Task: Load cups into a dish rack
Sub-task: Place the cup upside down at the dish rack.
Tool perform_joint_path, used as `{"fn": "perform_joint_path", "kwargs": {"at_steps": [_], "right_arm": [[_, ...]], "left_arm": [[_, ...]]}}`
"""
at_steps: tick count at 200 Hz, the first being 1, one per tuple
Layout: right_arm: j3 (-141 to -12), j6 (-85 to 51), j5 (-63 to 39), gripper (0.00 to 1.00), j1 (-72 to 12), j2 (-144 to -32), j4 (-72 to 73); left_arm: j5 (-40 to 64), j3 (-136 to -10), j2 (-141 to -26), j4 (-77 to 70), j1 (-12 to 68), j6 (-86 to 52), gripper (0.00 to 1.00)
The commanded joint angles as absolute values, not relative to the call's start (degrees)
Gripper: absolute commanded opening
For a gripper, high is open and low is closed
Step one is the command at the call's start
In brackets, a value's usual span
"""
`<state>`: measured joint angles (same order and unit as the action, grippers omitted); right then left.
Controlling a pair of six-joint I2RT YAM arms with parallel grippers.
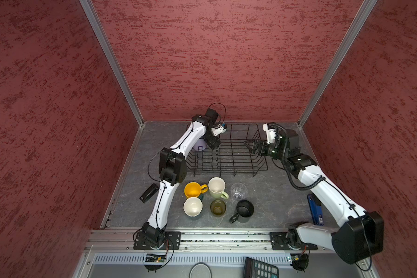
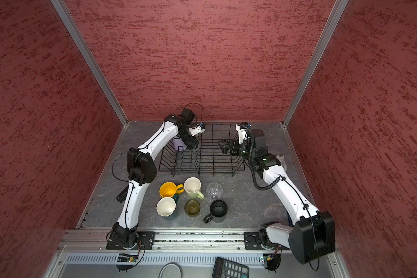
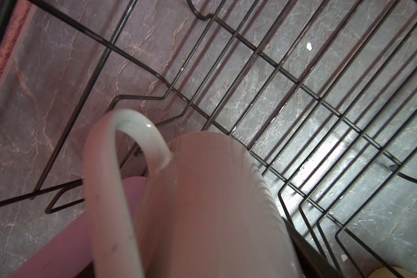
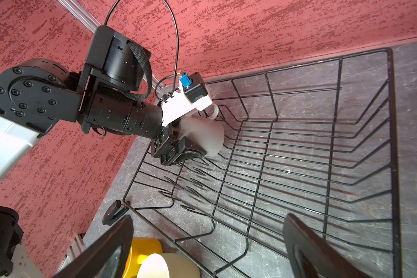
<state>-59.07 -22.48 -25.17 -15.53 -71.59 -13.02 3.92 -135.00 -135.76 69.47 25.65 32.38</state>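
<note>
**Grey mug going into the rack, left arm mid-placement**

Left gripper has its fingers closed on the grey mug, gripping it at the mouth end. The mug is nearly upright, handle toward the back wall, low over the far left corner of the dish rack. Can't tell whether it touches the wires yet.

The lilac tumbler looks to sit in that same corner. In the left wrist view it shows just beside and below the mug.

Right gripper hangs over the rack's right side. Its fingers are spread wide and hold nothing.

Six cups stand upright in a tight cluster on the desk in front of the rack:
- Nearer the rack: yellow mug, pale green mug, clear glass.
- Nearer the arm bases: dark teal mug, olive-brown glass, black mug.

Read: this is the set-down of the second cup, so roughly a quarter done once it's released.

Next move, as I'd judge it:
- Lower the mug beside the tumbler without knocking it.
- Seat it so the wires stop it tipping, then open the fingers and back out upward, clear of the handle.
- The right arm is free, and the clear glass or black mug look like its easiest reach. Cluster spacing is tight, so that approach needs a clean line.
</note>
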Motion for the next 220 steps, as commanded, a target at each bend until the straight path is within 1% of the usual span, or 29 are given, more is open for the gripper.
{"fn": "perform_joint_path", "kwargs": {"at_steps": [1, 31, 107, 174, 208, 220], "right_arm": [[-58.76, -23.11, -26.47, 0.98, -15.07, -72.07, -10.92], [-58.87, -23.2, -26.73, 0.98, -15.03, -72.22, -10.69], [-58.8, -23.29, -27.25, 0.97, -14.84, -72.34, -10.59], [-58.9, -23.47, -27.57, 0.98, -14.76, -72.4, -10.48], [-59.05, -23.31, -27.58, 0.96, -14.74, -72.51, -10.74], [-59.23, -22.89, -27.13, 0.94, -14.76, -72.57, -11.54]], "left_arm": [[4.27, -136.94, -136.23, 69.93, 25.41, 31.63, 0.65], [4.71, -136.94, -135.8, 69.73, 25.49, 31.68, 0.79], [3.91, -136.76, -136.06, 70.29, 26.01, 32.59, 0.87], [4.54, -136.76, -135.89, 70.53, 26.09, 32.65, 0.91], [5.18, -136.76, -134.46, 69.61, 26.08, 31.93, 0.95], [5.91, -136.76, -133.34, 69.31, 26.04, 31.47, 0.97]]}}
